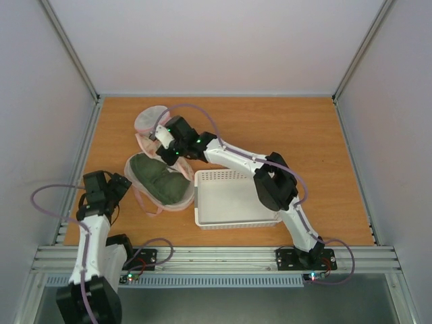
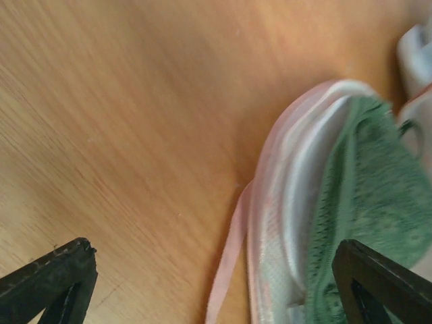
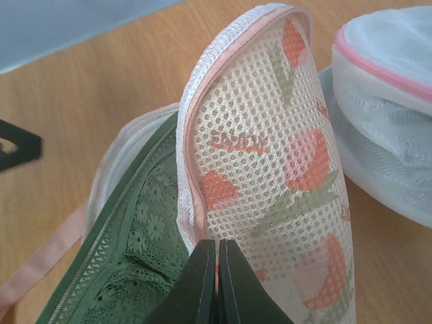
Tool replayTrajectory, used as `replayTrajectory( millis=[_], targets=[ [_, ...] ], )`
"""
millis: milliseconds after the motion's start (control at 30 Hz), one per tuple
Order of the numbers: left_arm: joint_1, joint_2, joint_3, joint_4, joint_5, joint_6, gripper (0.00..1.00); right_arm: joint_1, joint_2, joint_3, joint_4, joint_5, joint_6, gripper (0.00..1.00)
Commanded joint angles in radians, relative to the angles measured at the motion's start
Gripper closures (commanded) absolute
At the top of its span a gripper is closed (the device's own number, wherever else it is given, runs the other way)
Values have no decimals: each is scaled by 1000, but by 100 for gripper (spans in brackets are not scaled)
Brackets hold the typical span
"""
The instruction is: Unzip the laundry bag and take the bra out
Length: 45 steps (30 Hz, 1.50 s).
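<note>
My right gripper (image 3: pixel 217 270) has its fingers pressed together on the pink-trimmed edge of the bag (image 3: pixel 270 155). It pinches the printed mesh flap and holds it upright, so the near lobe stands open like a lid. Just left of that flap the bra (image 3: pixel 145 250) is exposed, its lace edge and cup lying in the bag's lower half; nothing grips it. To the right of the flap, close against it, sits the round white pouch (image 3: pixel 388 115), which I leave alone. My left gripper (image 2: pixel 214 263) has its fingers spread wide and holds nothing; it hangs over bare table (image 1: pixel 304 135) at the bag's left side, with the pink strap (image 2: pixel 233 229) trailing between its tips. From above, the bag lies left of centre, its right edge touching or just beside the basket (image 1: pixel 236 223), and the right arm reaches across over the basket's far right corner to it. I judge the unzipping largely done, at least around this lobe; I cannot tell how far the zip is open on the far lobe behind the gripper. What is left is the removal itself: the bra is in the bag, not yet grasped or lifted out.
</note>
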Motion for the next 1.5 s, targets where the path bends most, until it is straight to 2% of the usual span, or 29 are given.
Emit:
replayTrajectory(
  millis=[0,200,300,433,667,800,900,967,1100,1300,1467],
  targets=[
    [6,143,62,81,74,33,8,-56,-41,-20,68,-201,46,99],
    [10,348,125,186,114,97,21,-121,-13,-17,88,-270,51,99],
    [10,420,144,249,106,142,23,-144,4,-12,92,-280,50,99],
    [10,500,148,300,125,203,32,-169,22,-11,93,-272,63,99],
    [8,574,154,347,180,245,40,-186,59,10,89,-225,70,99],
    [-2,585,152,346,191,253,58,-190,66,16,87,-156,70,97],
    [-8,571,130,365,206,235,77,-190,70,20,90,-123,70,96],
    [-10,552,118,364,203,229,97,-190,77,27,88,-109,70,96],
    [-10,484,113,243,152,206,99,-190,97,66,73,-113,100,96],
    [-10,361,140,-179,59,96,99,-178,136,127,65,-98,114,96],
    [-12,330,165,-263,48,63,99,-163,220,255,41,-59,122,92]
  ],
)
